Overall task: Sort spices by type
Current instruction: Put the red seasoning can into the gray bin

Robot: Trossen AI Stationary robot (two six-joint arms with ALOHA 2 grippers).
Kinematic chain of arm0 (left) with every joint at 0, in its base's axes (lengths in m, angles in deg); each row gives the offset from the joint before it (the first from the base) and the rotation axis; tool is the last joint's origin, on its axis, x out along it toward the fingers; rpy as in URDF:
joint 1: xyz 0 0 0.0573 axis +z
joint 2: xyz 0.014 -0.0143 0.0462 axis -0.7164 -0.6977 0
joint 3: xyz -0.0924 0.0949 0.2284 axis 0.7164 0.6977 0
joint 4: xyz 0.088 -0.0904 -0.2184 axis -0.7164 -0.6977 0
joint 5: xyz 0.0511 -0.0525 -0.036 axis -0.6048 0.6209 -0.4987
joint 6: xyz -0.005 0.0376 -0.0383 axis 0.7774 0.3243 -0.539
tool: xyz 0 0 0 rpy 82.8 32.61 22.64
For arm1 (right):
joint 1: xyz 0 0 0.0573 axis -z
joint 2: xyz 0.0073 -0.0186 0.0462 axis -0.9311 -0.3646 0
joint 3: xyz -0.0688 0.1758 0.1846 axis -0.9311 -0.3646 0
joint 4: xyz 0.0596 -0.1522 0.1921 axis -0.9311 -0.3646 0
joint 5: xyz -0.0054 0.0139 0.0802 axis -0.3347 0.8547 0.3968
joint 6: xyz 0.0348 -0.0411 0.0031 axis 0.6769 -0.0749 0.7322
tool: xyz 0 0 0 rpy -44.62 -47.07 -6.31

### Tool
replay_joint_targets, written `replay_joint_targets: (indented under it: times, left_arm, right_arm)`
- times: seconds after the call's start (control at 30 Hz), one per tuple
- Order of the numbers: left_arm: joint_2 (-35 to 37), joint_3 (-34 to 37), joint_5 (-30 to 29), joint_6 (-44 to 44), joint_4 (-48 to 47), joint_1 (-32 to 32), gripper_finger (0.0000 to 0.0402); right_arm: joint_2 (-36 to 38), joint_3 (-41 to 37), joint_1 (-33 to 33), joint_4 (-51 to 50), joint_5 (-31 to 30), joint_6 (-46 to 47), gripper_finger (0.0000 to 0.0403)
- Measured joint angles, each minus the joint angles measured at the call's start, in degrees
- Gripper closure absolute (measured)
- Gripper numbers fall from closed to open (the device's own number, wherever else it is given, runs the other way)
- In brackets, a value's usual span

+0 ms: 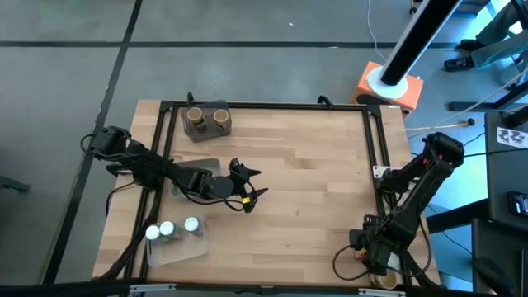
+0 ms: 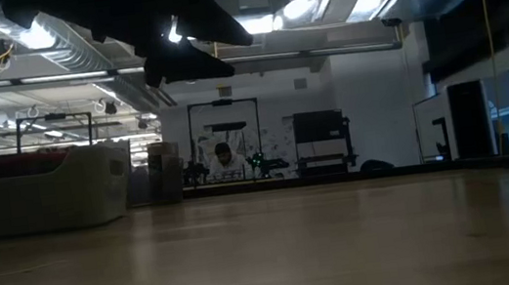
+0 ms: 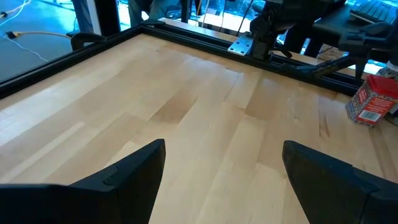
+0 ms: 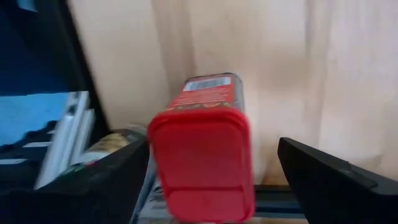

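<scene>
A red-lidded spice packet stands at the table's near right corner, between the spread fingers of the right gripper, untouched. Two brown-topped jars sit in a grey tray at the far left; white-capped jars near left. The left gripper, open and empty, hovers mid-table.

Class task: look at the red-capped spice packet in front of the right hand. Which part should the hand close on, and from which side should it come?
Grip the red-capped packet across its two flat side walls, just below the cap. It stands between the open fingers of the right hand, cap towards the camera, so coming straight on from the cap end probably works best: the boxy faces give flat contact, and the wider cap likely stops slipping.
</scene>
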Motion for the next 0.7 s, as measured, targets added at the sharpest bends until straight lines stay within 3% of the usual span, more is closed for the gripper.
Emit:
replay_joint_targets:
  times: [0.23, 0.47, 0.7]
  left_arm:
    - [0.0, 0.0, 0.0, 0.0, 0.0, 0.0, 0.0094]
    - [0.0, 0.0, 0.0, 1.1, 0.1, 0.0, 0.0094]
    - [0.0, 0.0, 0.0, 1.1, 0.0, -0.2, 0.0094]
  right_arm:
    - [-2.8, 0.0, 0.1, -2.6, -1.1, -1.0, 0.007]
    - [-2.9, 0.0, 2.7, -3.8, -6.1, -3.4, 0.0187]
    - [-2.9, 0.6, 10.4, -3.5, -10.9, -12.7, 0.0186]
